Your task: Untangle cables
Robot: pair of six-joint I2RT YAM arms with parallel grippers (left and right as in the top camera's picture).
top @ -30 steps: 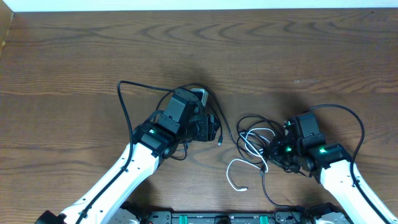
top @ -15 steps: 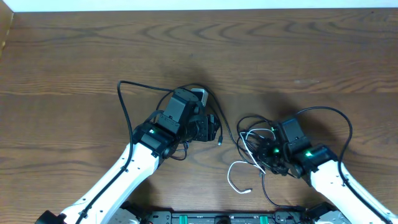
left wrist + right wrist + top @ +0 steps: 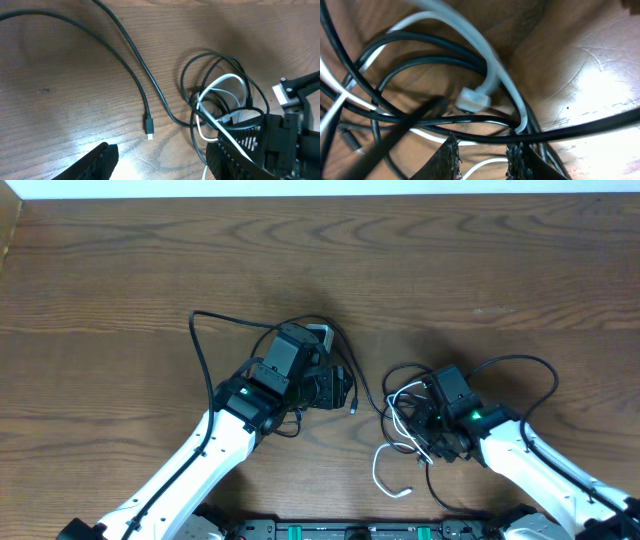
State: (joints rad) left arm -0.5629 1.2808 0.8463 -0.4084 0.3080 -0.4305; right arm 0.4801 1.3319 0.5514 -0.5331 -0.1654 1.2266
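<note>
The cables [image 3: 404, 408] lie bunched at centre right: black loops wound with a white cord [image 3: 383, 463] whose free end trails toward the front edge. My right gripper [image 3: 421, 424] is pushed into the bunch. In the right wrist view its jaws [image 3: 482, 157] stand apart, a white strand runs loose through the gap, and a black cord [image 3: 555, 131] crosses just past the tips, beside a white plug [image 3: 472, 100]. A longer black cable [image 3: 197, 340] sweeps round to a plug end [image 3: 149, 134]. My left gripper [image 3: 345, 388] is open just left of the bunch [image 3: 220, 100], empty [image 3: 162, 160].
The thick black wire [image 3: 520, 365] of the right arm arcs over the table behind the bunch. The right arm's housing [image 3: 290, 135] fills the lower right of the left wrist view. The table's pale far edge [image 3: 320, 188] runs along the top.
My right gripper has slid left and deeper into the bunch, and its jaws have spread wider. The white cord's free end shifted slightly right. The left arm has stayed still.
</note>
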